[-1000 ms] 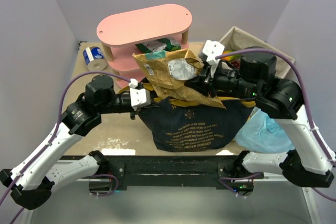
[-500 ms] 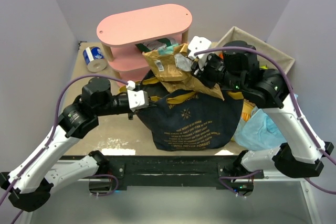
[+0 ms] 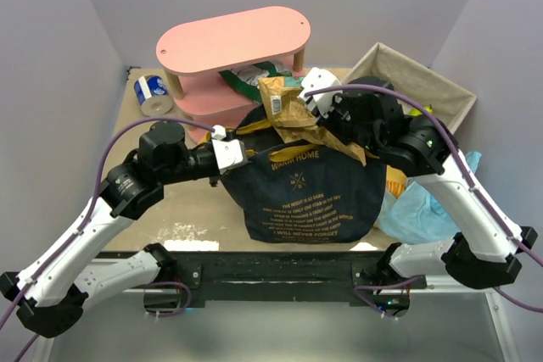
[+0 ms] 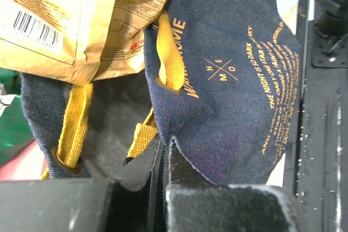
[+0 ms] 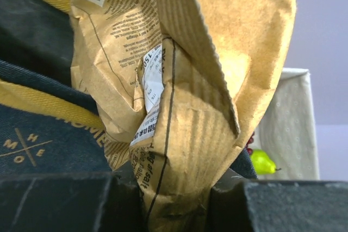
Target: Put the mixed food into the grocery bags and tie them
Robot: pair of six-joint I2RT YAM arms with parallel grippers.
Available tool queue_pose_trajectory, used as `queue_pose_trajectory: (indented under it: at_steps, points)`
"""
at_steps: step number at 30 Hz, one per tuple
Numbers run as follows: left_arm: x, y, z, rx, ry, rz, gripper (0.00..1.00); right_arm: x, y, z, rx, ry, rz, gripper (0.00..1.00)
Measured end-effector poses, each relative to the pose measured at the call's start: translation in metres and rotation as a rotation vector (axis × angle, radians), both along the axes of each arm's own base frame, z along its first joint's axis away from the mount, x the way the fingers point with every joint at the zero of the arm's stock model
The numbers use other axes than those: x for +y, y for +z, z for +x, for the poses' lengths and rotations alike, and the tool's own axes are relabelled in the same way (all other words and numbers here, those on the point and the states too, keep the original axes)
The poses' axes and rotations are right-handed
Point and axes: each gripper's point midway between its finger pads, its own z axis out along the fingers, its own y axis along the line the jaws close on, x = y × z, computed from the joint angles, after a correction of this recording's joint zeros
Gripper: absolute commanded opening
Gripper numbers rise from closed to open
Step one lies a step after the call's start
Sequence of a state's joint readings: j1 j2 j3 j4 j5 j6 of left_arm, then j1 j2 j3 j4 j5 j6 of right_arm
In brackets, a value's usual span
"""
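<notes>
Left hand [image 3: 227, 153] is clamping tight on the nine-o'clock rim of the denim tote [image 3: 299, 197]; right hand [image 3: 321, 106] is gripping the tan crisp bag [image 3: 287, 112] at its twelve o'clock.

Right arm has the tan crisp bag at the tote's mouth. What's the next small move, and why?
Probably lower the right gripper to push the tan crisp bag deeper into the navy tote before letting go. The bag is pinched in that gripper and most of it stands above the rim. The left gripper is shut on the tote's rim, holding the mouth open.
</notes>
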State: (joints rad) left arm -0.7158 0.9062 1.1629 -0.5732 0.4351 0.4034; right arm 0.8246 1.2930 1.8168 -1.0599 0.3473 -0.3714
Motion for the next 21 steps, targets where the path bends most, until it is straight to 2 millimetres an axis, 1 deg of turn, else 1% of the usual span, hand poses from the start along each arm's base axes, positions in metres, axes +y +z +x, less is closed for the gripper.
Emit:
queue_pose_trajectory:
  at_steps: [4, 8, 13, 16, 19, 21]
  points:
    - [0.001, 0.001, 0.002, -0.009, 0.011, 0.008, 0.0, 0.006, -0.004, 0.018, -0.048, 0.008, -0.076, 0.0]
    - [0.002, -0.002, 0.001, 0.001, 0.008, 0.019, 0.0, 0.021, -0.01, 0.035, -0.126, 0.08, -0.142, 0.0]
    - [0.0, 0.001, -0.005, 0.007, -0.028, 0.008, 0.0, 0.04, -0.003, 0.045, -0.194, 0.219, -0.217, 0.0]
    - [-0.003, 0.003, -0.009, 0.013, -0.055, 0.003, 0.0, 0.054, 0.0, 0.051, -0.206, 0.295, -0.242, 0.0]
    - [-0.003, 0.004, -0.009, 0.007, -0.061, 0.008, 0.0, 0.068, -0.005, 0.055, -0.197, 0.354, -0.26, 0.0]
    - [-0.002, 0.003, -0.008, 0.004, -0.053, 0.014, 0.0, 0.071, -0.012, 0.055, -0.18, 0.375, -0.272, 0.0]
